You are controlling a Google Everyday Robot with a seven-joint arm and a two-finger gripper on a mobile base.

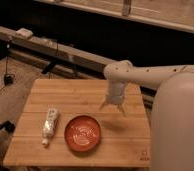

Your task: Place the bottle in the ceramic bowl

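The bottle (pixel 49 125) is a slim white squeeze bottle lying flat on the wooden table (pixel 80 92), cap end toward the front, left of the bowl. The ceramic bowl (pixel 83 132) is round, red-orange with lighter swirls, and sits near the table's front middle with nothing in it. My gripper (pixel 113 108) hangs from the white arm above the table's right half, behind and to the right of the bowl, far from the bottle. Its two fingers point down and stand spread apart, holding nothing.
The white arm (pixel 150 75) reaches in from the robot body (pixel 177 125) at the right. Behind the table runs a dark ledge with cables (pixel 55 52) and a small pale object (pixel 24 33). A cable lies on the floor at the left (pixel 7 79).
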